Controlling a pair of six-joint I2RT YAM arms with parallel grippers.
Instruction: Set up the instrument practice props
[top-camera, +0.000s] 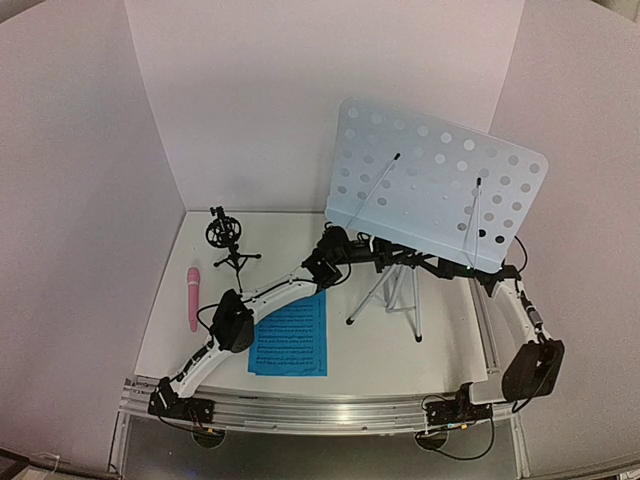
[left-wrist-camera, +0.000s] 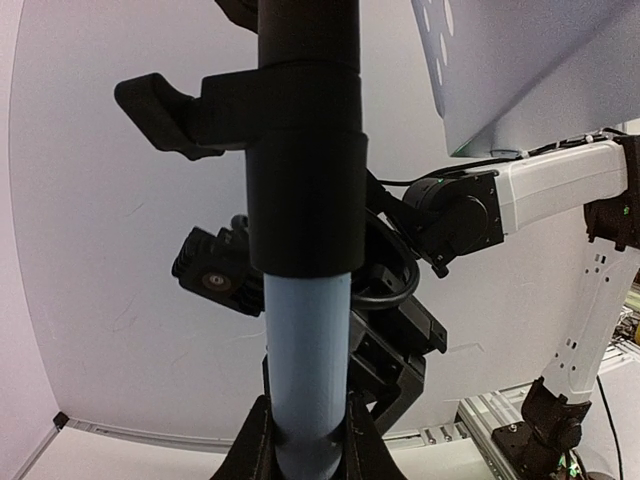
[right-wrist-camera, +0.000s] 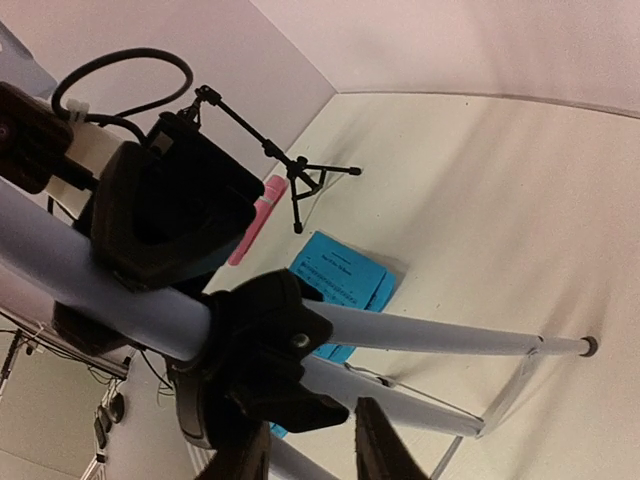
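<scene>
pale-blue music stand (top-camera: 440, 185), upright centre-right, its pole clamped in the left gripper (left-wrist-camera: 305, 440), right gripper (right-wrist-camera: 312, 455) narrowly parted by the leg collar, stand-adjusting step likely; blue sheet-music pages (top-camera: 292, 345) flat lower centre, probably next onto its desk; pink microphone (top-camera: 193, 297) left; mic mount (top-camera: 228, 238) upper left.

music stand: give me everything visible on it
The music stand is upright, right of centre. It has a pale-blue perforated desk tilted back with two thin page-holder arms across it and nothing on it, a pale-blue pole with a black collar, and silver tripod legs spread out. The left pincer clamps the pole; the right pincer sits at the leg hub, contact unclear.
</scene>
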